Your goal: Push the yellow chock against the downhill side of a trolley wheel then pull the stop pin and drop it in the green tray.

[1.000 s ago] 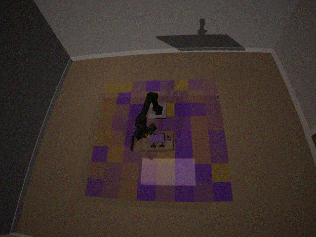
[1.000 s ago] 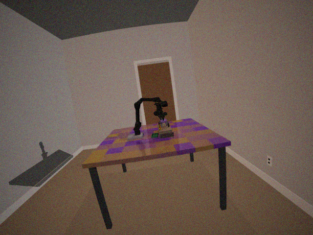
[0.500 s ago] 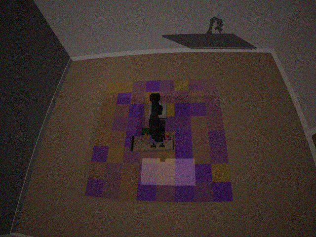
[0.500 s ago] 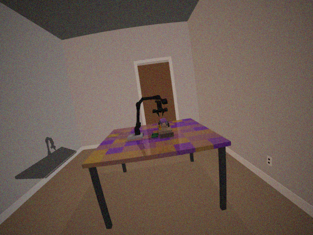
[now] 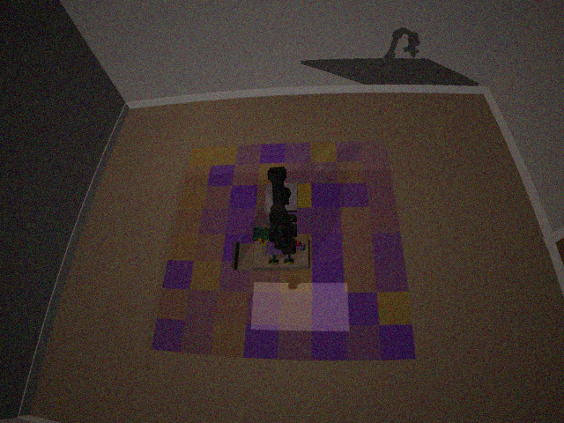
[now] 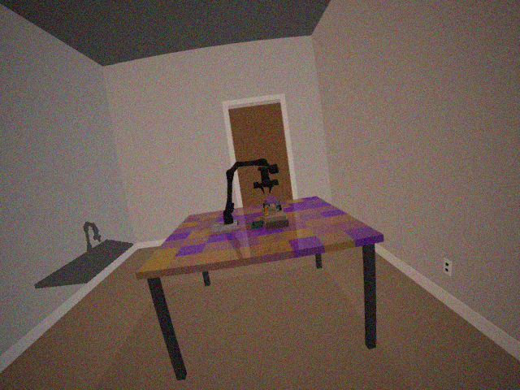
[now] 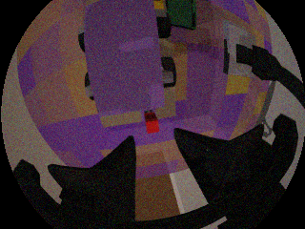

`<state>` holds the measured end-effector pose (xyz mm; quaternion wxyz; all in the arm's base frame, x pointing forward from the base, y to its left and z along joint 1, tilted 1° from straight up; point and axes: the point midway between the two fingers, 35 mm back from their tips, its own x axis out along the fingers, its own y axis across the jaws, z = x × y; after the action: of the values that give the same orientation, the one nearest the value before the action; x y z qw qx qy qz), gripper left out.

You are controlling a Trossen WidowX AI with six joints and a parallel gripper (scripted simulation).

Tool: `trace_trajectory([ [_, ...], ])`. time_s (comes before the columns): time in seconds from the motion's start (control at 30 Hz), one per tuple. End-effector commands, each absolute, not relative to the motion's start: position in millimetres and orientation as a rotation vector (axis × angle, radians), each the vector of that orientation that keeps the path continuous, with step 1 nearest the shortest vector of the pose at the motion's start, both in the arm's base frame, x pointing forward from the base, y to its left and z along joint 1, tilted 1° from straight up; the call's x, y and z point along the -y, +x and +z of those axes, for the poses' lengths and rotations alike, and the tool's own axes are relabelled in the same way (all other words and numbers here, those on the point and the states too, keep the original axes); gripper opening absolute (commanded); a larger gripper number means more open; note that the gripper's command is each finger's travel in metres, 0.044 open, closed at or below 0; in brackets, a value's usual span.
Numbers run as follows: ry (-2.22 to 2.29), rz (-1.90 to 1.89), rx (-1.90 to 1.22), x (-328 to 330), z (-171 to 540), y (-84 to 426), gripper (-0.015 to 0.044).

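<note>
The trolley, with a purple deck (image 7: 124,57) (image 6: 270,199), stands on the pale ramp (image 5: 245,257) (image 6: 277,223). The red-headed stop pin (image 7: 152,124) (image 5: 299,243) stands at its uphill end. The yellow chock (image 7: 159,5) (image 5: 261,241) (image 6: 266,210) is beside the downhill wheel on the tray side; whether it touches the wheel cannot be told. The green tray (image 7: 182,13) (image 5: 260,233) (image 6: 257,224) lies beside the ramp. My gripper (image 7: 154,136) (image 6: 267,192) is open and empty, pointing down above the trolley's uphill end. In the wrist view the pin head shows just beyond the gap between the fingertips.
The arm's pale base plate (image 7: 238,35) (image 6: 218,228) stands beyond the tray side of the ramp. The trolley's raised deck is close to the fingers. A dark bar (image 5: 236,256) crosses the ramp's low end. The arm covers part of the trolley in the top view.
</note>
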<state>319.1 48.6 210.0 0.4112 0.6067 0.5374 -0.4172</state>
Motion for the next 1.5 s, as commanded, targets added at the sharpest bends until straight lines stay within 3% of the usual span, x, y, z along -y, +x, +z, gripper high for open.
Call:
trace_trajectory([
  [0.0, 1.525, -1.049, -1.36, -51.0, 203.5, 319.0, 0.019],
  [1.43, 1.526, -1.048, -1.361, -68.8, 150.5, 322.6, 0.019],
  [1.47, 1.522, -1.04, -1.361, -68.1, 154.4, 323.3, 0.0164],
])
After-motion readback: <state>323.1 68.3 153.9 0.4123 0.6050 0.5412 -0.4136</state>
